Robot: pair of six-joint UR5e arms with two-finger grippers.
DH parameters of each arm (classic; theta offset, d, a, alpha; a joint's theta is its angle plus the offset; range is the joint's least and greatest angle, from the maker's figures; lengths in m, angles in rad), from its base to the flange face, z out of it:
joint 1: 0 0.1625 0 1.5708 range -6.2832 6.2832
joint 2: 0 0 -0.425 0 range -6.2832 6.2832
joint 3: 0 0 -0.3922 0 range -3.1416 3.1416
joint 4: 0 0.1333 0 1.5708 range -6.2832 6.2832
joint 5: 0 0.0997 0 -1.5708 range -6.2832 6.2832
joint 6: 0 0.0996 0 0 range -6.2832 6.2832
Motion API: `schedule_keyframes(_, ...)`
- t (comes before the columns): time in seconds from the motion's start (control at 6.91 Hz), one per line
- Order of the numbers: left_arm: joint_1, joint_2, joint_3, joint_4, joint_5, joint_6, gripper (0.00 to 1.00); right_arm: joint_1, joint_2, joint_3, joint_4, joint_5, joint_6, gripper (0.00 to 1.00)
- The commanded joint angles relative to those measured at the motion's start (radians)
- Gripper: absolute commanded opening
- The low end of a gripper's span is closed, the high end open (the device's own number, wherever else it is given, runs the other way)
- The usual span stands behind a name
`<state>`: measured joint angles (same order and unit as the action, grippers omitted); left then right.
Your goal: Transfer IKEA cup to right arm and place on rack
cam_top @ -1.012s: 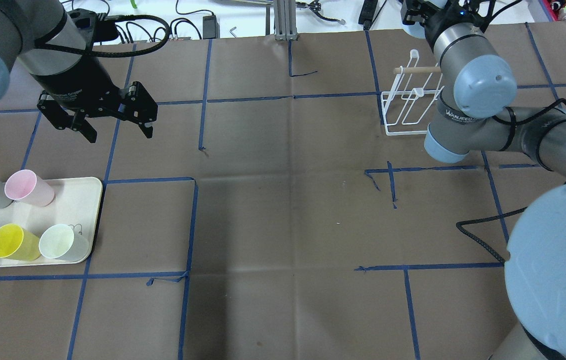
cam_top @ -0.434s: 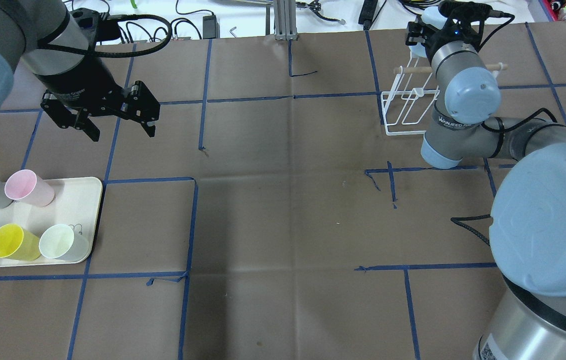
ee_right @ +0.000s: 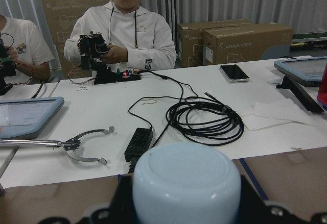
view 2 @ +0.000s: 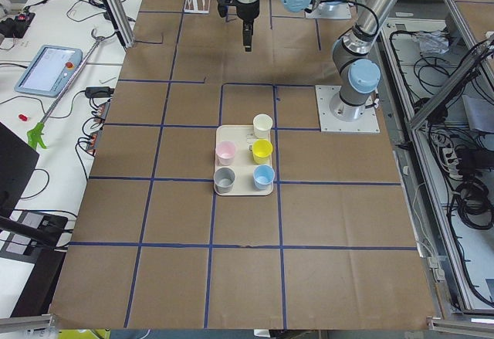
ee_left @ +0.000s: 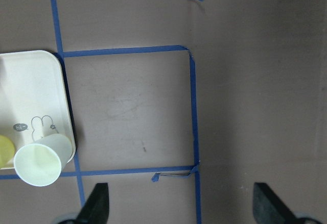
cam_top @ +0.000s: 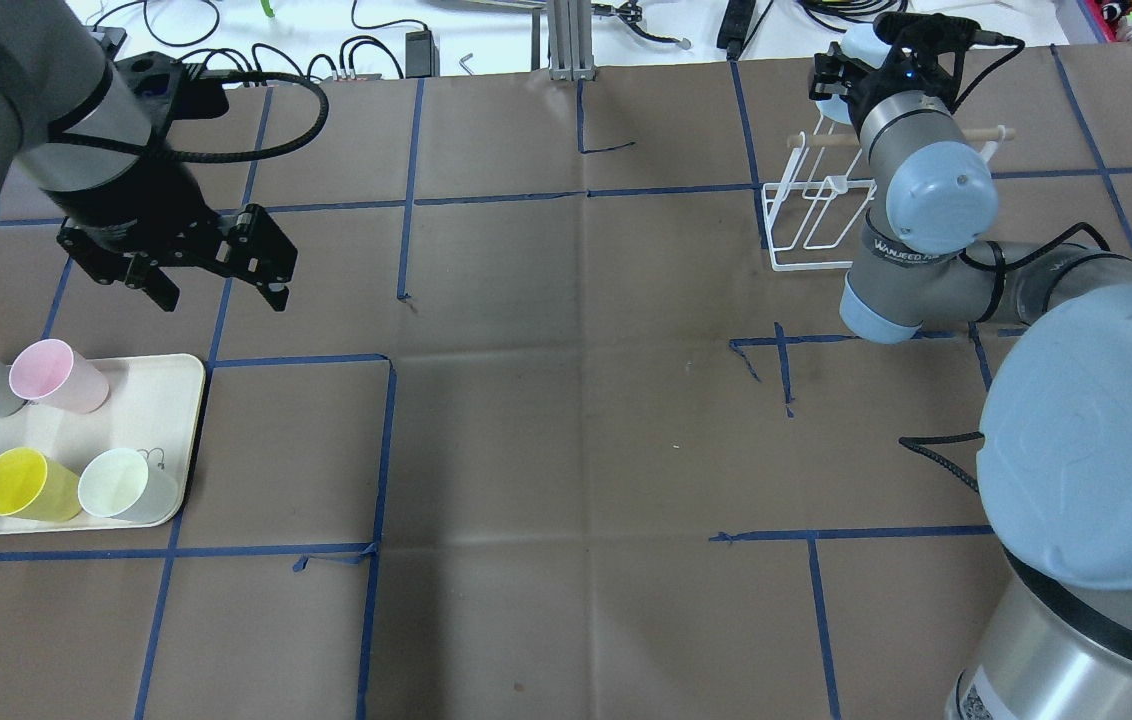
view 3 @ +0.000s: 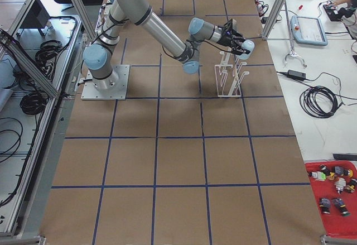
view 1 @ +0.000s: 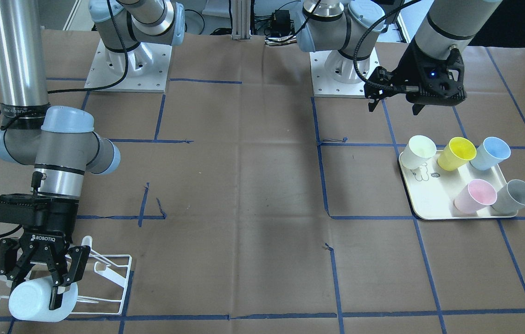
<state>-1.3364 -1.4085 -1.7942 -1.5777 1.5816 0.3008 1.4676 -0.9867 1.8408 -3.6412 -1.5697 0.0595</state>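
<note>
Here, right jaws clasp a pale-blue cup (view 1: 30, 304), tipped sideways, at the white rack (view 1: 125, 284); left jaws gape.

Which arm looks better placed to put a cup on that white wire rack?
The right. Its hand is shut on a pale blue cup right at the rack, while the left hand hangs open and empty near the tray, across the table.
</note>
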Motion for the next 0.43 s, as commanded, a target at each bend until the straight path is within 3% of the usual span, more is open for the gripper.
schedule_keyframes(0.0, 0.206, 0.116, -0.164, 0.056, 0.005, 0.231, 1.0, 0.011, 0.003, 0.005, 0.003, -0.01, 0.0, 0.21)
schedule_keyframes(0.14, 0.309, 0.14, -0.221, 0.111, 0.003, 0.326, 1.0, 0.013, 0.006, 0.002, 0.004, -0.009, -0.003, 0.7)
schedule_keyframes(0.29, 0.378, 0.138, -0.249, 0.158, 0.003, 0.395, 1.0, 0.014, 0.007, 0.0, 0.01, -0.007, 0.006, 1.0)
